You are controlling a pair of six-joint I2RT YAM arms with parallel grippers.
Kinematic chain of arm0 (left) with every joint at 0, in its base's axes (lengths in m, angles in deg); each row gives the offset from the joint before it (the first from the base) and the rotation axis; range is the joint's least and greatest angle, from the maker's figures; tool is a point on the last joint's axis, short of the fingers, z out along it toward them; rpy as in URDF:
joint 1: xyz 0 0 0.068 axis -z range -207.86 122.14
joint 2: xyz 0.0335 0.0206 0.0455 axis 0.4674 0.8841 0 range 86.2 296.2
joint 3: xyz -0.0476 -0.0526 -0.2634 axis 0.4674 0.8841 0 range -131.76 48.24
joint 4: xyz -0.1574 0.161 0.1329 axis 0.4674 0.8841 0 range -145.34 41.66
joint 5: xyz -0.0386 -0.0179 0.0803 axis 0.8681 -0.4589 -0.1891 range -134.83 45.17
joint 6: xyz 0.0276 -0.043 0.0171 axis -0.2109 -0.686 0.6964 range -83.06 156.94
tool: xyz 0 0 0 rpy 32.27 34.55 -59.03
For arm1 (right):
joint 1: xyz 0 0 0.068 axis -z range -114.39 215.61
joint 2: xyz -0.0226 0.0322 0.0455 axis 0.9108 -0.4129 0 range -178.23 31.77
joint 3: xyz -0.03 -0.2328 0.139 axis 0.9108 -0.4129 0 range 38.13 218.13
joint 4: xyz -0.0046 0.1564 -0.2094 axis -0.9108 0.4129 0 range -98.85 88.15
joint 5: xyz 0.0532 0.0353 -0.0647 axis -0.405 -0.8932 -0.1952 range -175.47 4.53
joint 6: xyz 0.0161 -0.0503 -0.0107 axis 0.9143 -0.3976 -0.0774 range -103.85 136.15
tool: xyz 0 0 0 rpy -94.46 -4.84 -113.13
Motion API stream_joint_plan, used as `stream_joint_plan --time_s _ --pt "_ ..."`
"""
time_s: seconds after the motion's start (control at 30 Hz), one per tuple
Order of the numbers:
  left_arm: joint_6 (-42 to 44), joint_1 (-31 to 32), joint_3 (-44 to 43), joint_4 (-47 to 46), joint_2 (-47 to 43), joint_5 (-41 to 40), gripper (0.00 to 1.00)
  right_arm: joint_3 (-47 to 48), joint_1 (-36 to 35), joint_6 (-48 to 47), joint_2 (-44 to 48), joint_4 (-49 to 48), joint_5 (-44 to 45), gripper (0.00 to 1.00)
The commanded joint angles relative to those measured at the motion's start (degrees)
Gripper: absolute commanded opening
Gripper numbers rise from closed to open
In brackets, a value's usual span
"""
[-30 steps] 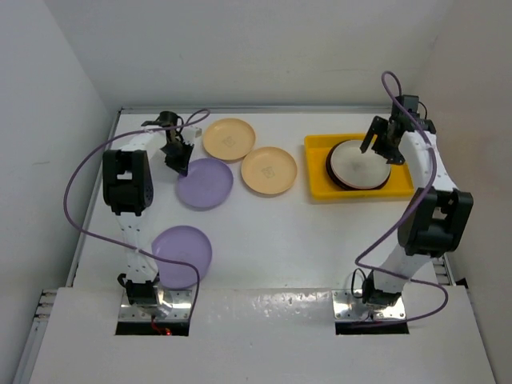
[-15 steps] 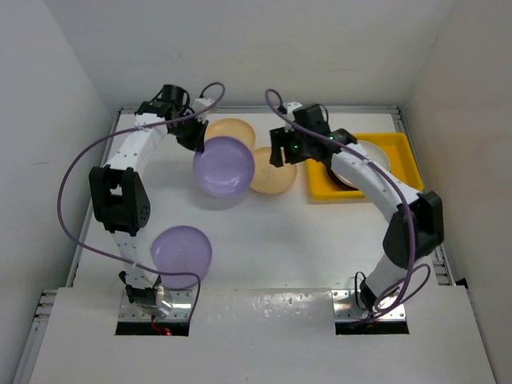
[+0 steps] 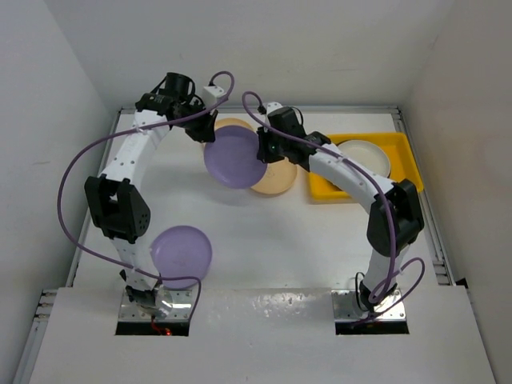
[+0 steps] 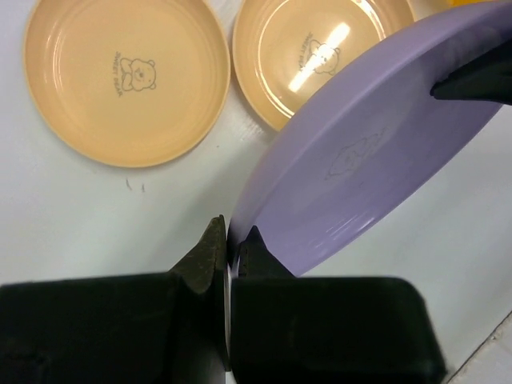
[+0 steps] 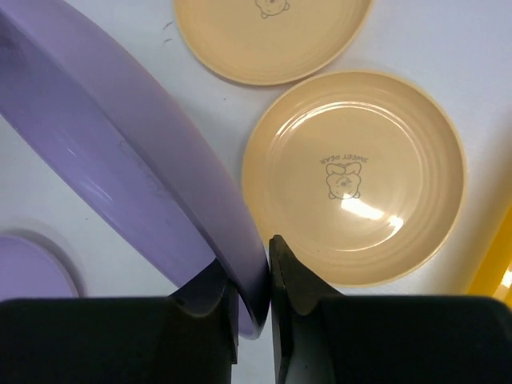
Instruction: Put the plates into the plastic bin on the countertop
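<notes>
right end effector (image 5: pixel 254 262) has swung over, nipping the raised lavender plate (image 3: pixel 234 156) at 3 o'clock; left end effector (image 4: pixel 232 240) pinches 10 o'clock. likely light, stiff, slick: grip its rim deep.

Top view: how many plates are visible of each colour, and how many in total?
Lavender plates: 2, one lifted, one lying flat
Orange plates: 2
Cream plate, in the bin: 1 (any under it are hidden)
Total: 5
</notes>
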Motion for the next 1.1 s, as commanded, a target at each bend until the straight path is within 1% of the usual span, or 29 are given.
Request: stream_joint_plan --time_s 0.0,0.03,0.1,0.13,0.2,0.23,0.27,0.3,0.33,0.37,0.4,0.43,0.47,0.5,0.53,0.57,0.63,0.67,0.77,0.9,0.97,1.0,1.07 --pt "-1.77 0.33 -1.40 1.68 -0.99 1.04 0.00 0.65 0.29 2.13 1.20 -2.12 11.62 0.12" --pt "-1.77 0.33 -1.40 1.68 -0.99 0.52 0.00 1.00 0.90 2.56 1.11 -1.42 12.17 0.12" --pt "-1.77 0.33 -1.40 2.30 -0.37 0.51 0.00 1.17 2.49 3.35 1.20 0.87 11.56 0.02" --pt "-1.77 0.33 -1.40 2.30 -0.37 1.12 0.00 1.00 3.97 3.36 1.37 1.22 11.03 0.00" --pt "-1.77 0.33 -1.40 2.82 0.16 1.65 0.01 1.17 4.68 3.01 1.72 2.45 8.49 0.00" --pt "-1.77 0.33 -1.92 2.82 0.16 1.65 0.18 1.26 6.17 2.31 2.07 2.80 7.78 0.00" --pt "-1.77 0.86 -1.93 2.82 0.68 1.65 0.41 1.44 6.96 2.30 2.42 4.98 6.38 0.00" --pt "-1.77 0.86 -2.45 2.82 0.68 1.04 0.59 1.53 7.58 2.39 3.30 5.70 5.76 0.00" --pt "-1.77 0.86 -2.46 2.82 0.68 0.25 0.78 1.79 9.94 2.48 3.65 6.58 3.75 0.00" --pt "-1.77 0.34 -2.46 2.82 0.68 -1.75 0.83 1.53 13.01 3.17 5.75 9.46 3.30 0.00" --pt "-1.77 -0.62 -2.46 2.82 0.68 -2.73 0.97 1.35 16.95 3.70 6.29 10.70 2.25 0.00" --pt "-1.77 -1.33 -2.46 2.82 0.68 -3.70 0.98 1.35 19.08 3.88 6.99 11.93 -0.81 0.00" --pt "-1.77 -2.21 -1.59 2.82 0.68 -5.45 0.99 0.05 25.97 4.75 8.56 14.82 -1.45 0.00" --pt "-1.77 -3.95 -0.88 2.82 0.16 -6.51 0.99 -0.58 28.57 5.37 8.93 15.63 -2.93 0.00" --pt "-1.07 -4.76 0.00 2.82 0.16 -7.74 0.99 -1.19 31.12 5.99 9.19 17.55 -6.60 0.00" --pt "-0.37 -5.37 2.35 2.82 0.16 -10.27 0.99 -2.94 38.19 6.51 9.63 18.96 -8.12 0.00" --pt "0.25 -6.86 5.00 2.82 -0.45 -11.70 0.99 -4.96 41.94 6.70 9.46 19.59 -11.99 0.00" --pt "0.25 -7.39 6.23 2.82 -0.46 -11.71 0.99 -5.24 46.56 7.13 8.50 19.33 -12.78 0.00" --pt "0.25 -9.15 10.45 2.82 -0.46 -11.10 0.99 -4.89 51.69 8.10 5.43 19.24 -17.51 0.00" --pt "0.25 -10.47 12.56 2.82 -0.46 -11.09 0.99 -1.74 54.78 8.98 0.86 19.77 -19.03 0.00" --pt "0.87 -11.00 13.44 2.82 -0.99 -10.48 0.99 -1.29 54.87 9.16 -0.46 19.59 -19.99 0.01" --pt "1.65 -11.00 13.97 2.82 -0.99 -10.48 0.99 -0.15 54.96 8.37 -1.78 20.11 -20.69 0.04" --pt "2.97 -11.61 15.91 2.82 -0.99 -12.58 0.99 1.95 54.87 6.88 -3.54 24.93 -19.91 0.24"
